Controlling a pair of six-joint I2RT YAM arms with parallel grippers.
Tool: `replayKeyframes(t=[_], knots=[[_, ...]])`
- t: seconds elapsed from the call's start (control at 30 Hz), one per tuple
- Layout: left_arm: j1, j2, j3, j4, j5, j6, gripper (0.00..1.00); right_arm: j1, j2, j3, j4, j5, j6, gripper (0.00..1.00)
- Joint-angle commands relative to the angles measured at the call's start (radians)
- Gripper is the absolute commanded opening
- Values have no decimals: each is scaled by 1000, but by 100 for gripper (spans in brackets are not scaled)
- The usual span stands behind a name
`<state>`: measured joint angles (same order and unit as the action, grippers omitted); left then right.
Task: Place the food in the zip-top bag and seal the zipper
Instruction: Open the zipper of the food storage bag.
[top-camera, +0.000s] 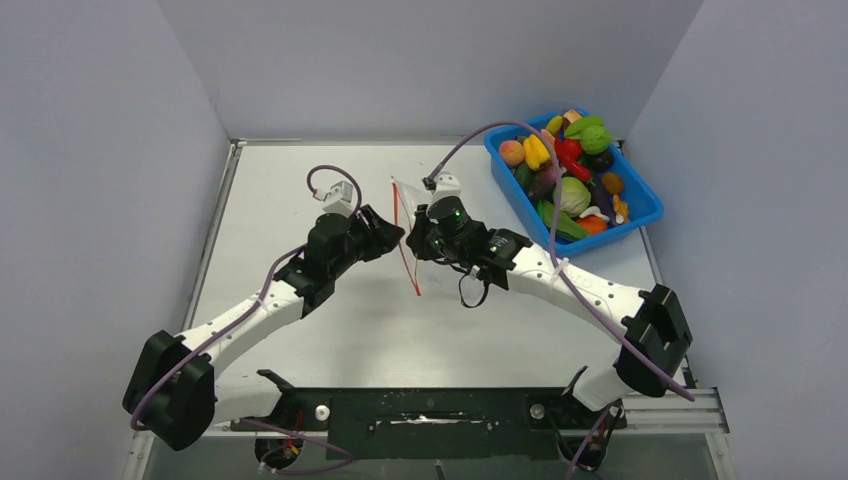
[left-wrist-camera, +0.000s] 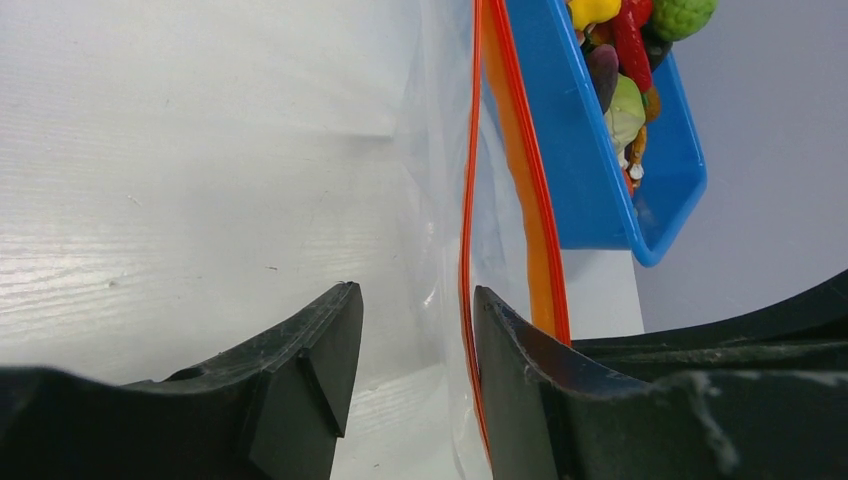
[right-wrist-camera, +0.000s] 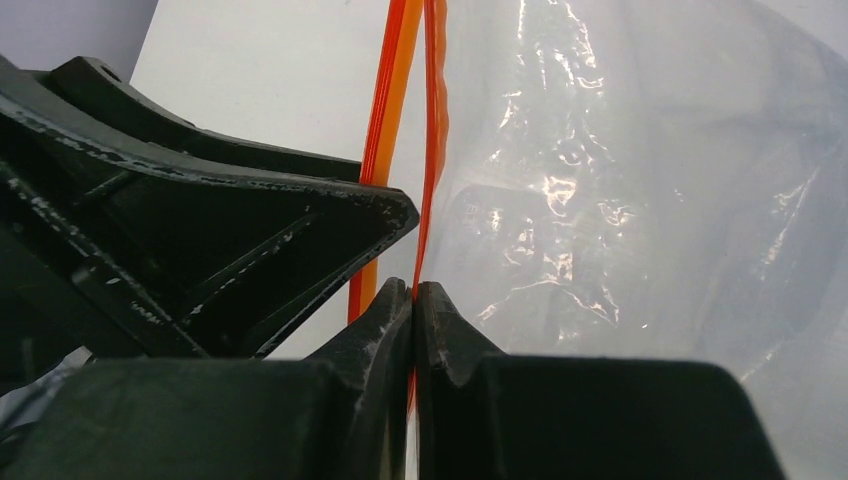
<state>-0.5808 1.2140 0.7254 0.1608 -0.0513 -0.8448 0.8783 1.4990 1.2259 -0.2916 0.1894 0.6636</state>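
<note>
Clear bag (right-wrist-camera: 620, 200) between outstretched left arm (top-camera: 250, 315), right arm (top-camera: 580, 285).

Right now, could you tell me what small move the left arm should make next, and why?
Probably close the left pincer: one lip of the zipper hangs between its open fingers, while the right pincer is shut on the other lip. Then the zip-top bag could be pulled open.

One counter (top-camera: 330, 330); two arms, left arm (top-camera: 250, 315) and right arm (top-camera: 590, 290), each with one tool, left tool (left-wrist-camera: 415, 300) and right tool (right-wrist-camera: 412, 290). One clear bag (right-wrist-camera: 620, 200) with one zipper (left-wrist-camera: 515, 150) showing two tracks. One blue tub (left-wrist-camera: 585, 170). Nearly twenty toy foods (top-camera: 570, 170) in it, piled too close to count exactly
</note>
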Motion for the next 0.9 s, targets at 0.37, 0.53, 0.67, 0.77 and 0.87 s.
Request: replayKeyframes(t=[0.37, 0.53, 0.67, 0.77, 0.87], knots=[[10, -11, 37, 23, -64, 44, 2, 13, -39, 29, -7, 57, -11, 0], [18, -94, 35, -49, -162, 101, 0, 10, -72, 37, -33, 138, -17, 0], [20, -155, 46, -118, -195, 142, 0, 4, -102, 34, -39, 181, -14, 0], [21, -177, 94, -237, -208, 202, 0, -1, -128, 23, -44, 224, -4, 0], [21, -182, 152, -348, -235, 269, 0, -13, -165, -1, -40, 263, 10, 0]])
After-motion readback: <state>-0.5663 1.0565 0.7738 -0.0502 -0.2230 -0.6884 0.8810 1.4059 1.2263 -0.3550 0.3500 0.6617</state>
